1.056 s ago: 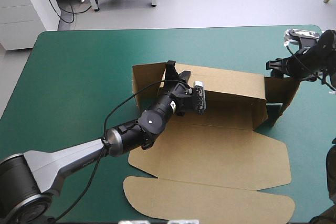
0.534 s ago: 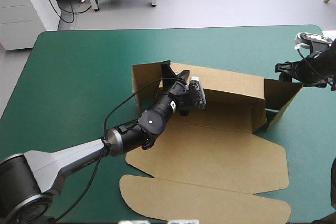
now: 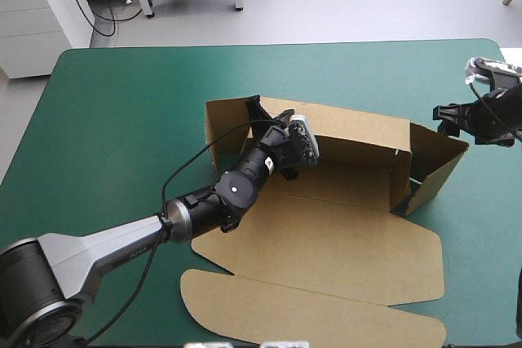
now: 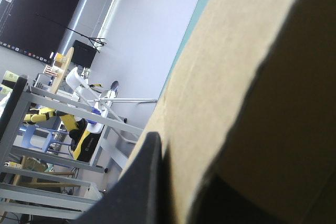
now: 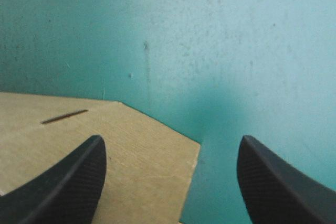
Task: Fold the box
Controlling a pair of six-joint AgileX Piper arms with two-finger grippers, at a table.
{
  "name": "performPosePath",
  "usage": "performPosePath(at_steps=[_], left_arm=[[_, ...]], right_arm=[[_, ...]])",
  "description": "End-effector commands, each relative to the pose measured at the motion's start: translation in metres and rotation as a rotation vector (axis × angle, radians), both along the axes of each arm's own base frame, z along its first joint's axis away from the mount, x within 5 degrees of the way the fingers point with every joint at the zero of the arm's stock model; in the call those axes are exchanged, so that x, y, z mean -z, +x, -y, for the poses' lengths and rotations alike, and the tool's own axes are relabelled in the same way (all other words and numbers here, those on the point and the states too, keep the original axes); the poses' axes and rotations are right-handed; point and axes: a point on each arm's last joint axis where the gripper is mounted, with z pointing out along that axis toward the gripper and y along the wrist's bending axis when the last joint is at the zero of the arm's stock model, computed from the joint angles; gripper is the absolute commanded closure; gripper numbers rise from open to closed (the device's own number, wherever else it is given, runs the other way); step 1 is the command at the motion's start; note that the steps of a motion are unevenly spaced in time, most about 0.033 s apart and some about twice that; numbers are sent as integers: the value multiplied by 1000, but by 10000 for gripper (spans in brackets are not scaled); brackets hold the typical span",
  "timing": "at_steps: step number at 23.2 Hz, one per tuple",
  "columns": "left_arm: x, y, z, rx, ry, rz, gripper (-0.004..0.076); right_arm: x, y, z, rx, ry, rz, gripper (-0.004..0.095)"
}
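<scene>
brown box (image 3: 326,234): far wall (image 3: 359,132) up, clamped in your left gripper (image 3: 272,116); right gripper (image 5: 170,141) with fingers (image 5: 79,182) spread wide; side flaps (image 3: 436,160) and lid (image 3: 326,311) remain.

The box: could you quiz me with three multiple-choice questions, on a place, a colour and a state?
1. Where does the left gripper hold the box? A the flat lid; B the raised far wall; C the right end flap.
2. What colour is the table cover? A red; B white; C teal-green.
3. The right gripper is: A open; B shut on the box; C shut on nothing.
B: the wall's top edge sits between its fingers. C: plain in the high view. A: its fingers stand apart.
</scene>
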Motion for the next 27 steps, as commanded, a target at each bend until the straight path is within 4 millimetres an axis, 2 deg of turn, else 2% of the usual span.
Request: performPosePath(at_steps=[1,8,15,20,24,27], left_arm=[[2,1,-5,-66,-93,-74,731],[2,0,-3,-38,-70,-72,731],[3,-1,-3,-38,-93,-93,731],[3,-1,-2,-1,-35,-63,731],[4,-3,0,56,51,-31,731],[4,-3,0,71,86,-12,731]], right_arm=[[-12,-32,-7,-26,-35,49,263],[-11,-63,-21,-93,-4,77,263],[-11,-66,-21,-122,-32,81,263],[8,-76,-35,-207,53,127,263],[14,-88,-40,-218,44,201,263],[22,-98,-44,-297,18,224,263]])
